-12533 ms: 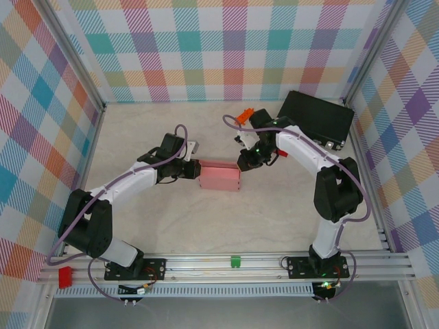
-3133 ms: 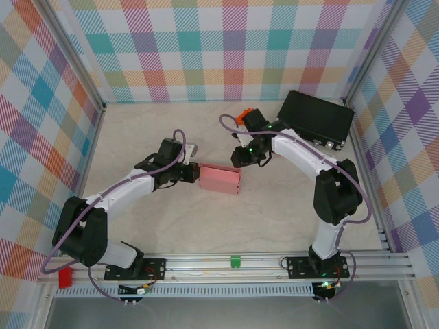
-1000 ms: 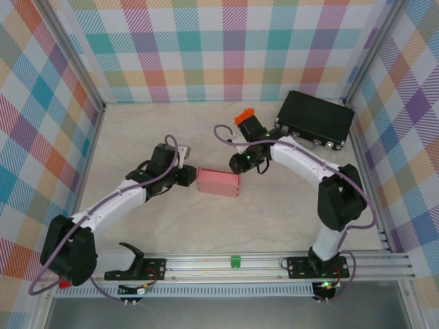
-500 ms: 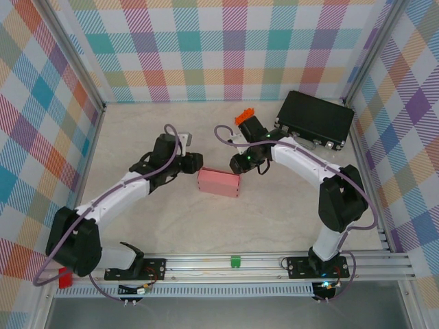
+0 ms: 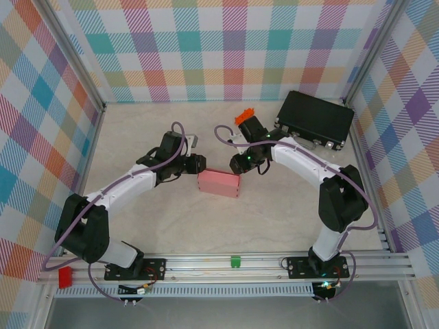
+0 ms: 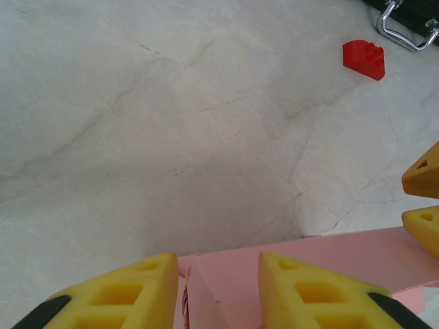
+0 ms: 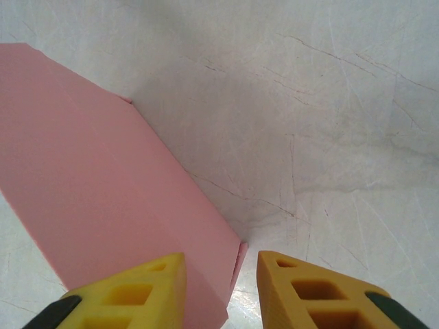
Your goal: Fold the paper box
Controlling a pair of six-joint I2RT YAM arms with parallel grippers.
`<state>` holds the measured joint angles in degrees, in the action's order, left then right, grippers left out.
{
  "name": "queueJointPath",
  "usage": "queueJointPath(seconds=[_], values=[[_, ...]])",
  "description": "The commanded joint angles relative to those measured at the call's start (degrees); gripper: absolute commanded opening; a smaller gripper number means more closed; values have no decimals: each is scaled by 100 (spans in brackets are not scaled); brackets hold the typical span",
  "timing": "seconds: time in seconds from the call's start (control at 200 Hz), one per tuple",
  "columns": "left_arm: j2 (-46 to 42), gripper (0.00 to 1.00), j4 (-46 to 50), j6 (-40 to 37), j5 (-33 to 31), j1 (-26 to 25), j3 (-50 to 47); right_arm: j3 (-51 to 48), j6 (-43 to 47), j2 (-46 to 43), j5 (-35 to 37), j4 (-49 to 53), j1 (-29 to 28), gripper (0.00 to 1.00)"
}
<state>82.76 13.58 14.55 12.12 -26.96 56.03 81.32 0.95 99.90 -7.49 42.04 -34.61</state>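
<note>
Pink thin-cardboard rectangular paper box (image 5: 219, 184) lies mid-tabletop (image 5: 274, 212) btwn the two arms, apparently ungripped. Left claw (image 5: 199, 166) sits over its left end, jaws narrow, box corner under the gap. Right claw (image 5: 239, 167) is at the far right corner, also narrow, holding nothing. Risks: w/ no hold, a push could skid or spin the box; a fingertip pressing down could dent the card.

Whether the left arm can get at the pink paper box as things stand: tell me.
Probably yes. The left gripper sits at the left end of the paper box, jaws apart over its edge, with nothing in the way; the right gripper is at the other end.
</note>
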Motion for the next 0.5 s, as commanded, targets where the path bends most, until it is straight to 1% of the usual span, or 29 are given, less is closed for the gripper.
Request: queueJointPath(seconds=[0.0, 0.19, 0.265, 0.495], values=[[-103, 35, 188, -35, 148, -11, -167, -114, 107, -119, -69, 76, -59, 34], [-142, 31, 187, -67, 176, -11, -280, -149, 72, -103, -76, 76, -63, 34], [-152, 28, 188, -80, 194, -9, -323, -160, 68, -109, -78, 70, -63, 34], [-264, 28, 188, -22, 237, -10, -421, -164, 37, -96, -43, 59, -74, 34]])
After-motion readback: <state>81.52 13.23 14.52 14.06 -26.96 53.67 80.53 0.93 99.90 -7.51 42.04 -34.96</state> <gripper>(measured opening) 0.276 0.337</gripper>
